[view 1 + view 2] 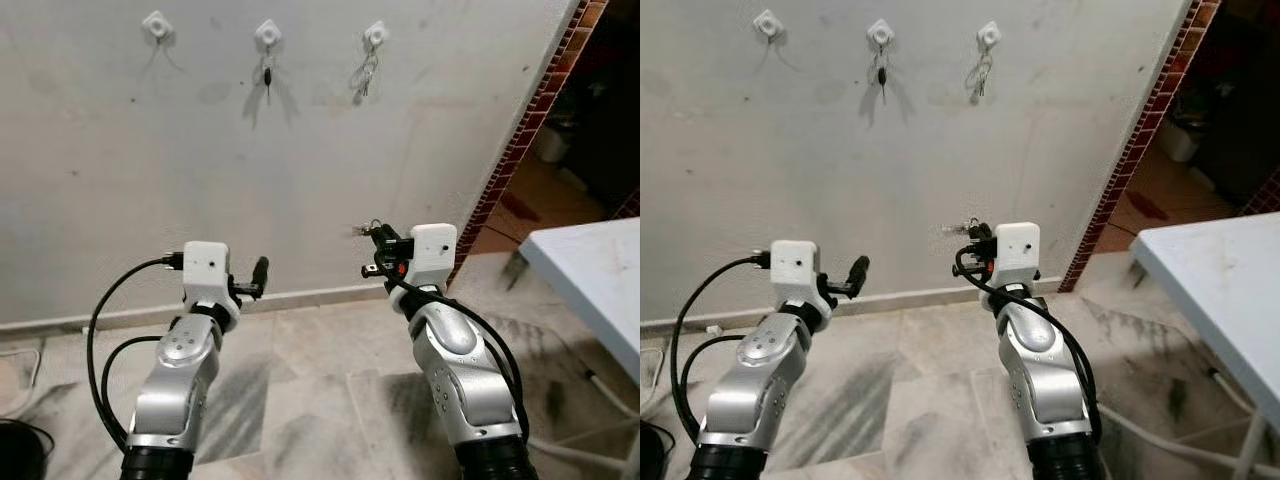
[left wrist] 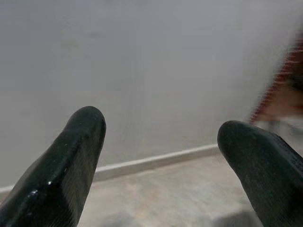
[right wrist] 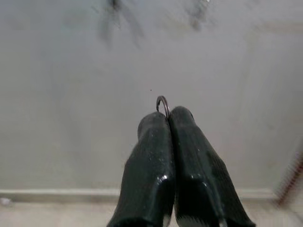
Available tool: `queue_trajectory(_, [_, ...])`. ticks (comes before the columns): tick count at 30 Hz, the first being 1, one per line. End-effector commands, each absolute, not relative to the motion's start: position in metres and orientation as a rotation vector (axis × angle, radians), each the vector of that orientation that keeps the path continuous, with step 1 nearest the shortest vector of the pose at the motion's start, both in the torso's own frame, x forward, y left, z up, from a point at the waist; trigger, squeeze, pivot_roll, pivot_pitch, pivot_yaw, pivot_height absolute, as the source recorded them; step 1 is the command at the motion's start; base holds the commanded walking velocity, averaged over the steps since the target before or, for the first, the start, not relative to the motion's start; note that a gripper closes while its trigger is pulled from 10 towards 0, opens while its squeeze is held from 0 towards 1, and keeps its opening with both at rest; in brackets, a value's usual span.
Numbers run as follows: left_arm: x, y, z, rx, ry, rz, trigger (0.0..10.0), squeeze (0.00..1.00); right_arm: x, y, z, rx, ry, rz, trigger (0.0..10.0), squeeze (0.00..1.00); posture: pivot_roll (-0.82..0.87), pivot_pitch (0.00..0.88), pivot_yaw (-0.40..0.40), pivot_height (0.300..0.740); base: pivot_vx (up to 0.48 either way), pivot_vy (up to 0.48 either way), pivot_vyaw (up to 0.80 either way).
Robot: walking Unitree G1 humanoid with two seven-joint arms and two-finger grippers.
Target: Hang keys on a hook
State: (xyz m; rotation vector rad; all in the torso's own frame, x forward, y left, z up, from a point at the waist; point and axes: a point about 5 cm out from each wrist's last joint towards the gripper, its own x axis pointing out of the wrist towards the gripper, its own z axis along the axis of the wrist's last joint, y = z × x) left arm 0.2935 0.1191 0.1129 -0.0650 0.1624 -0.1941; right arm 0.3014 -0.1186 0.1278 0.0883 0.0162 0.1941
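Grey plaster wall [image 1: 120,150] w/ three white hooks; left hook [image 1: 157,26] bare. Right tool [image 3: 166,116] pinched tight on small metal key ring [image 3: 162,103], below hooks. Left tool [image 2: 161,156] spread wide, holding nothing.

Wall [image 1: 200,180]: straight ahead of the robot, meeting the floor [image 1: 320,370] at a skirting strip.
Hooks: three in a row high on the wall: left hook [image 1: 157,25], middle hook [image 1: 267,34], right hook [image 1: 375,35].
Hanging keys: one set [image 1: 267,76] under the middle hook, another [image 1: 364,76] under the right hook.
Brick edge [image 1: 520,150]: right of the wall.
Table [image 1: 590,280]: at far right, in front of the brick edge.
Cables [image 1: 20,400]: on the floor at far left.
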Motion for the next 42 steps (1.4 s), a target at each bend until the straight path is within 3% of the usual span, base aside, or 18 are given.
queue_trajectory(1, [0.296, 0.126, 0.115, -0.038, 0.149, -0.182, 10.0, 0.0, 0.303, -0.112, 0.14, 0.095, -0.03, 0.214, 10.0, 0.0, 0.17, 0.0, -0.064, 0.74, 0.0, 0.0, 0.0])
queue_trajectory(9, [0.297, 0.127, 0.117, -0.035, 0.133, -0.163, 10.0, 0.0, 0.302, -0.108, 0.141, 0.09, -0.035, 0.233, 10.0, 0.0, 0.18, 0.0, -0.065, 0.74, 0.0, 0.0, 0.0])
queue_trajectory(29, [0.292, 0.119, 0.123, -0.1, 0.108, -0.249, 10.0, 0.0, 0.301, -0.106, 0.139, 0.088, -0.034, 0.251, 10.0, 0.0, 0.19, 0.0, -0.065, 0.74, 0.0, 0.0, 0.49])
queue_trajectory(42, [0.287, 0.118, 0.12, -0.111, 0.125, -0.258, 10.0, 0.0, 0.299, -0.105, 0.138, 0.072, -0.028, 0.252, 10.0, 0.0, 0.19, 0.0, -0.07, 0.74, 0.0, 0.0, 0.74])
